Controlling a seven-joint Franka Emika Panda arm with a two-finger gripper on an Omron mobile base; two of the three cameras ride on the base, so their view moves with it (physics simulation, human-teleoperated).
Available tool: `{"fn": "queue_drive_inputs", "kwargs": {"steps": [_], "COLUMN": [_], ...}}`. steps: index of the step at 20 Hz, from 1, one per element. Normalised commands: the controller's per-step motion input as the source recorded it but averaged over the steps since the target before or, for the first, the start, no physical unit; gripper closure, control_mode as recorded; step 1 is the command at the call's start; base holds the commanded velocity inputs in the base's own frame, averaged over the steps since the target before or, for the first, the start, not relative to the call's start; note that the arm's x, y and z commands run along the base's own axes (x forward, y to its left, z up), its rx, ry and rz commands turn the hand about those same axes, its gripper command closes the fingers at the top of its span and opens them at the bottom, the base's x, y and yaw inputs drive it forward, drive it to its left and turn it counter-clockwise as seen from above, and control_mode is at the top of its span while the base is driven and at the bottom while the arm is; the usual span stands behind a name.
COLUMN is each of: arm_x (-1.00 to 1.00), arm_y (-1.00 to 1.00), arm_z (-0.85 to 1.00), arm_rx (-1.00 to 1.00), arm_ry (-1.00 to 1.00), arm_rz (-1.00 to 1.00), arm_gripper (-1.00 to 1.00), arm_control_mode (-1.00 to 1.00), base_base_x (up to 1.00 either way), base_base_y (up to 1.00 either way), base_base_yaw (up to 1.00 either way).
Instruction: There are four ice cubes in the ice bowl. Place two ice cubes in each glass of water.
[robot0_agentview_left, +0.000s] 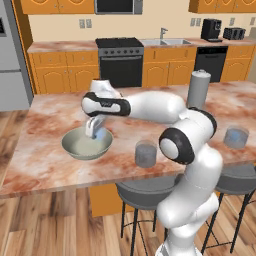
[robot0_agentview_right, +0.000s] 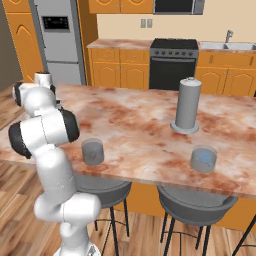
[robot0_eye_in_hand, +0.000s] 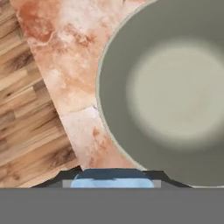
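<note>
- Since the fingers (robot0_eye_in_hand: 65, 177) are part-closed on one pale-blue ice cube (robot0_eye_in_hand: 113, 183), hanging just above the ice bowl (robot0_agentview_left: 75, 148), the main risk is the grip: the cube is tiny and probably slick, so a jolt on the way over could pop it out onto the counter (robot0_agentview_left: 45, 150).
- Ice bowl: sits toward the left end of the counter, near the front edge. It is wide, shallow, grey-green with a thin rim. The part seen in the hand view holds no cubes, but I can't see the whole bowl. A low exit could clip the rim and shove the bowl toward the edge.
- Near glass (robot0_agentview_left: 146, 153): just right of the bowl, close to the front edge, above a stool. It is a short, clear, grey-tinted tumbler with bluish water, and I can't make out any cubes in it. The mouth is narrow next to the hand. Off-centre release means the cube bounces off the rim; a low approach means the fingers knock the glass off the front edge.
- Tall grey cylinder (robot0_agentview_left: 198, 89): further back, mid-counter. It is not a target, though it could get in the way of a wide swing.
- Far glass (robot0_agentview_right: 203, 159): toward the right end, near the front edge. Blue flecks inside look like cubes, count unclear. A miscount risks the wrong split between glasses.
</note>
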Motion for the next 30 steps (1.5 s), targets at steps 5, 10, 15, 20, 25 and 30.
{"fn": "queue_drive_inputs", "kwargs": {"steps": [5, 10, 15, 20, 25, 30], "arm_x": [-0.73, -0.54, -0.4, -0.26, -0.01, 0.15], "arm_y": [-0.85, -1.0, -1.0, -0.91, -0.44, -0.03], "arm_z": [0.85, 0.37, 0.01, 0.0, 0.0, 0.0], "arm_rx": [-0.08, 0.0, 0.02, 0.05, 0.0, 0.0], "arm_ry": [-0.18, -0.25, -0.3, -0.19, 0.0, 0.0], "arm_rz": [-0.26, -0.29, -0.3, -0.25, -0.14, 0.0], "arm_gripper": [1.0, 1.0, 1.0, 1.0, 1.0, 1.0], "arm_control_mode": [-1.0, -1.0, -1.0, -1.0, -1.0, -1.0], "base_base_x": [0.0, 0.0, 0.0, 0.0, 0.0, 0.0], "base_base_y": [0.0, 0.0, 0.0, 0.0, 0.0, 0.0], "base_base_yaw": [0.0, 0.0, 0.0, 0.0, 0.0, 0.0]}}
